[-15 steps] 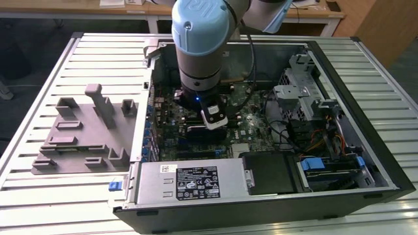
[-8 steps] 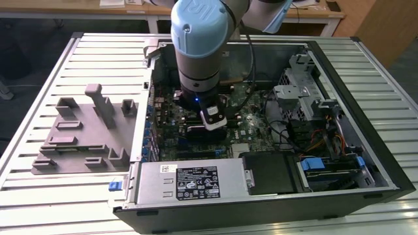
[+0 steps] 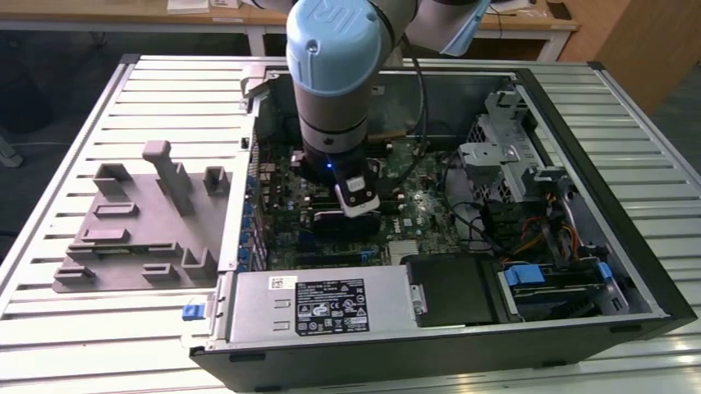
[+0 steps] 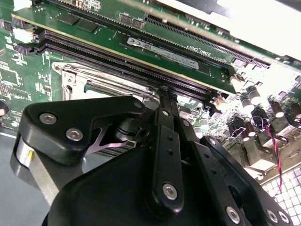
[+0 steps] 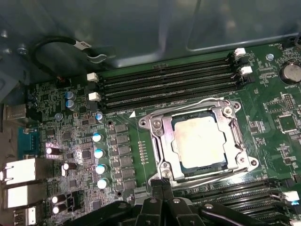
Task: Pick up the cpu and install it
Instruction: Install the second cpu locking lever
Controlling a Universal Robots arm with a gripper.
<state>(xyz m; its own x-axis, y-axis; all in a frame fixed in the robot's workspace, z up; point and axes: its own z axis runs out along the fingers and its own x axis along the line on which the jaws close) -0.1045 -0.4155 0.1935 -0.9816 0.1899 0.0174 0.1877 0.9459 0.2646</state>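
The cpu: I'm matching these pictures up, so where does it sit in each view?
First wrist view: the cpu lies inside the metal-framed socket.
Second wrist view: the socket peeks past the hand; I cannot make out the cpu itself.
Exterior view: the arm covers that spot.
Shared landmark: black memory slots beside the socket.

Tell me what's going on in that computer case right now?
The robot arm reaches down into the open computer case, with its end effector just above the motherboard. The cpu already sits in its socket, silver top facing up inside the metal frame. The end effector's fingers are pressed together at the socket's edge, holding nothing.
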